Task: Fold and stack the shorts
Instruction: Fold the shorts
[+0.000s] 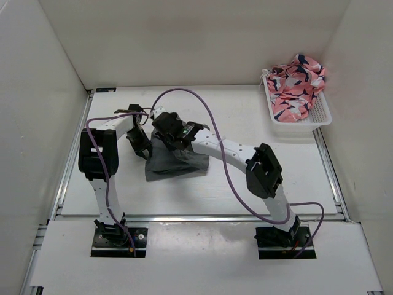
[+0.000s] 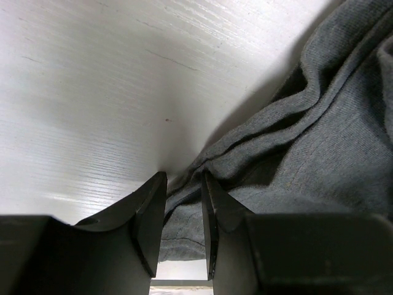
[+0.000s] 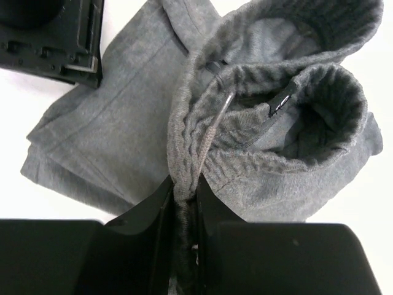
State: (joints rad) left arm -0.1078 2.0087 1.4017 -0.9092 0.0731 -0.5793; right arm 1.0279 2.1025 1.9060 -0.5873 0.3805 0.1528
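In the top view both arms crowd over the dark grey soft cloth shorts (image 1: pixel 178 165), hiding their far part; only a rumpled, roughly 4-sided patch shows. They lie on the white table (image 1: pixel 245 184), a little left of its middle and about midway between the near and far edges.

The left gripper (image 2: pixel 183 227) sits at the left side of the shorts. In its wrist view the 2 fingers (image 2: pixel 150 215) stand close together with a strip of grey cloth in the narrow gap. Whether they squeeze it cannot be told.

The right gripper (image 3: pixel 184 200) is pressed together on the ribbed elastic waistband (image 3: pixel 295 92), pinching it with the thin grey drawstring (image 3: pixel 206 144) running down into the jaws. The waistband stands up in 2 open loops, and the cloth beside it lies in flat folded layers. The shorts' full outline is cut off in both wrist views.

In the far right corner stands a white perforated plastic basket (image 1: pixel 319 120) holding a bunched pink patterned cloth (image 1: pixel 298 83).
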